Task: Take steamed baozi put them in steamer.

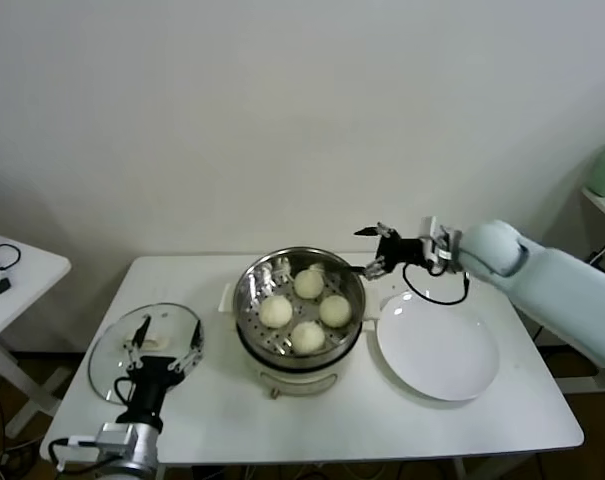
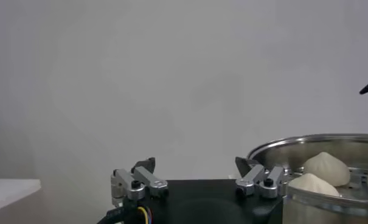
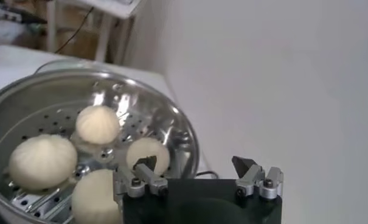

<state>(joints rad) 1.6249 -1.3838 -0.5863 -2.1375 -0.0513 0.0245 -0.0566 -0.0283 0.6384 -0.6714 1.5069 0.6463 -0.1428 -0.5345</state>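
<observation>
All four steamed baozi [image 1: 304, 311] sat in the steamer [image 1: 250, 300], plate [image 1: 438, 345] bare, so the job looked basically done. Right gripper [image 1: 376, 249] hung just past the steamer's rim, fingers apart, holding nothing; left gripper [image 1: 164, 343] parked over the glass lid [image 1: 107, 358], fingers apart too. Buns smooth, domed, cream-white; basket shiny perforated steel on a white base.

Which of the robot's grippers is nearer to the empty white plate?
The right. The right gripper, open, hovers just beyond the plate, near the steamer rim. The left gripper, open, sits across the steamer by the glass lid.
</observation>
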